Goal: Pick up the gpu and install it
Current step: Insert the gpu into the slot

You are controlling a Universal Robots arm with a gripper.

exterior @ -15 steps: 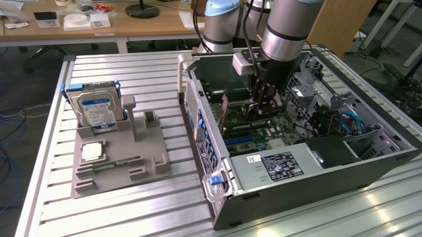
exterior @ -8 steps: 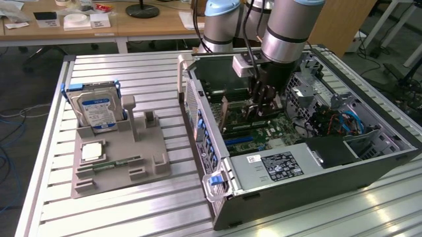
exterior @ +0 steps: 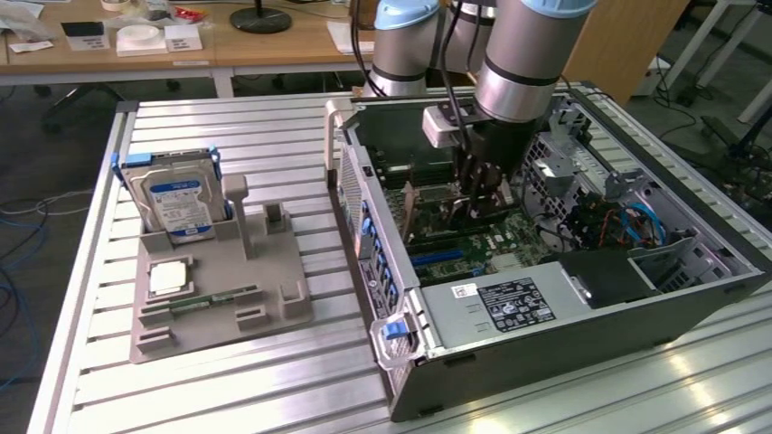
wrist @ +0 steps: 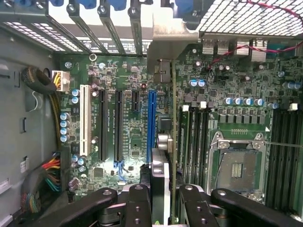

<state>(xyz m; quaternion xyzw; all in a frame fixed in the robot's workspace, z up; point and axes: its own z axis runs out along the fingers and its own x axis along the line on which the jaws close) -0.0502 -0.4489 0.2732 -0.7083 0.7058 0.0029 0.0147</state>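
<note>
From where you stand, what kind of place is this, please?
Probably a robotics lab or test bench for computer assembly. An open PC case lies on a slatted aluminium table, a grey fixture beside it holds a hard drive, and wooden desks with office clutter stand behind.

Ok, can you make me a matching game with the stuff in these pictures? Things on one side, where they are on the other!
Things:
1. gpu
2. hard drive
3. blue slot
4. memory stick

Places:
A. standing upright in the grey holder
B. on the motherboard
C. held in the pincer
D. lying flat in the grey holder

Pairs: 1-C, 2-A, 3-B, 4-D
</note>
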